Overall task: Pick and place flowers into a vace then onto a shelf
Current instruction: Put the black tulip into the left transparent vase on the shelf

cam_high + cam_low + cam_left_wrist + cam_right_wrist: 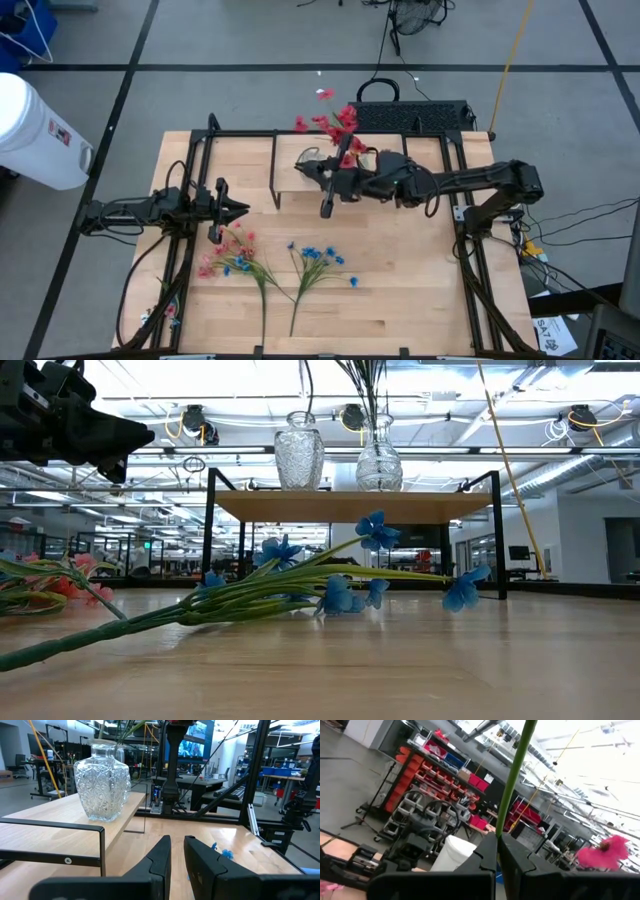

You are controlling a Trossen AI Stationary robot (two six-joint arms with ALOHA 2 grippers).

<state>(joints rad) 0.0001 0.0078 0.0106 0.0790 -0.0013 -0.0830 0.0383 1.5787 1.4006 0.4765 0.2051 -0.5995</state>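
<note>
The red flowers [335,125] stand above the shelf [350,505], and my right gripper [499,837] is shut on their green stem. Two cut-glass vases stand on the shelf. In the low view dark stems rise from the right vase [378,458], while the left vase [298,450] shows only one thin line above its mouth. The blue flowers [320,262] and pink flowers [232,255] lie flat on the tabletop near the front. My left gripper [177,850] waits level at the table's left, narrowly open and holding nothing. My right gripper pinches the red flowers' green stem [506,815] between its two fingers, well below the blossoms. The fingers lie across the stem, which runs on upward past them. The blossoms [607,852] stand above the hold. The stem's lower end is out of the wrist view.
A black metal frame [200,150] runs round the tabletop. A black box [410,115] sits at the far edge, and a white bin [35,130] stands on the floor to the left. Bare wood [420,270] lies to the right of the blue flowers.
</note>
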